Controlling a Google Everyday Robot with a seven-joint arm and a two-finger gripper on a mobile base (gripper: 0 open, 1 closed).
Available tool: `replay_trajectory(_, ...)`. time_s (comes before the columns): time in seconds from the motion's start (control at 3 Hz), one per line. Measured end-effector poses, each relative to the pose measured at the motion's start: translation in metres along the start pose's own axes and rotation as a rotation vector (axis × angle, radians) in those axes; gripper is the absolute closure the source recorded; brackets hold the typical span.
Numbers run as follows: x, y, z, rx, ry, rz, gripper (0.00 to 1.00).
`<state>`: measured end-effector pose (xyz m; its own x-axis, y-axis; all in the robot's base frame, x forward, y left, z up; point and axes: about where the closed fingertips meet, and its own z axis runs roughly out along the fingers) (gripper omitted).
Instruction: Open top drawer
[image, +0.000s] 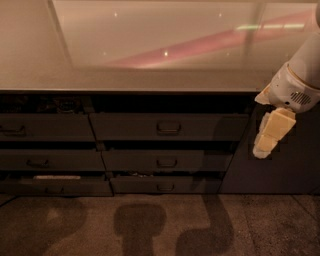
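Occupying the centre of the frame, directly under the front edge of the countertop (150, 82), the top drawer (200, 127) is the widest unit in the cabinet. Its front is a tall, flat, dark grey panel. A small rectangular loop handle (169, 128) sits at the middle of the panel. A dark band separates the upper edge of the front from the countertop; the interior cannot be made out in that band.

Below it are two lower-fronted drawers: the middle drawer (210, 161) and the bottom drawer (135, 185), each with a similar centred handle. A narrower column of drawers (45, 131) stands at the left, just beside the top drawer.

The gripper (261, 150) is at the right edge of the frame. It hangs downward from a white wrist housing (290, 92), in front of a plain dark cabinet panel (280, 175). It is just beyond the right end of the top drawer, well apart from the handle, and grasps nothing visible. The gripper is spread wide open.

The countertop is glossy and carries a pinkish reflection. Shadows fall on the speckled floor (75, 235).
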<state>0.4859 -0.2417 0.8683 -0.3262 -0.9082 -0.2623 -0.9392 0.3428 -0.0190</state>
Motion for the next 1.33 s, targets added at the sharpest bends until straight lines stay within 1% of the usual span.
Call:
replay_trajectory(0.33, -0.005, 0.034, -0.005, 0.088, -0.072, -0.089, 0.00)
replay_trajectory(0.67, 0.014, 0.058, 0.010, 0.149, -0.202, -0.101, 0.00)
replay_trajectory(1.0, 0.019, 0.059, 0.003, 0.184, -0.247, -0.090, 0.00)
replay_trajectory(1.33, 0.019, 0.059, 0.003, 0.183, -0.246, -0.090, 0.00)
